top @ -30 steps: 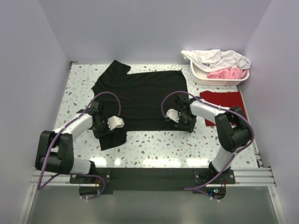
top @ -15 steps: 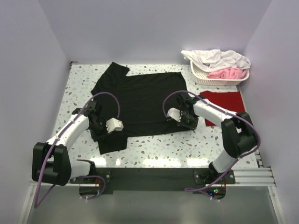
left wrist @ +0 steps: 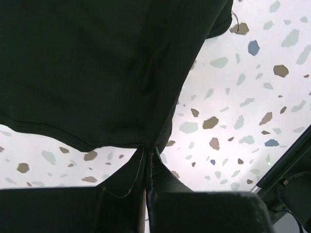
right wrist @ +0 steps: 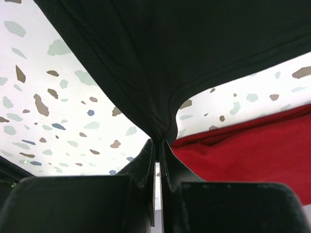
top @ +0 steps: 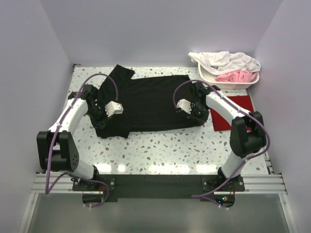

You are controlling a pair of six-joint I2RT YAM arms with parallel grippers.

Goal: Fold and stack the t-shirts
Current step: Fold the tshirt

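Note:
The black t-shirt lies spread across the speckled table, one sleeve pointing to the far left. My left gripper is shut on its near left edge; the left wrist view shows black cloth pinched between the fingertips and lifted off the table. My right gripper is shut on the near right edge, with cloth bunched into the jaws. The dark red t-shirt lies flat to the right, partly under the right arm, and shows just beside the right fingers.
A white laundry basket with white and pink clothes stands at the far right corner. Speckled tabletop shows in front of the shirt. Walls close in on the left, back and right.
Both grippers closed on the black shirt's near edge and carried it away from the bases. The shirt's near edge now sits farther back, and both arms reach farther out.

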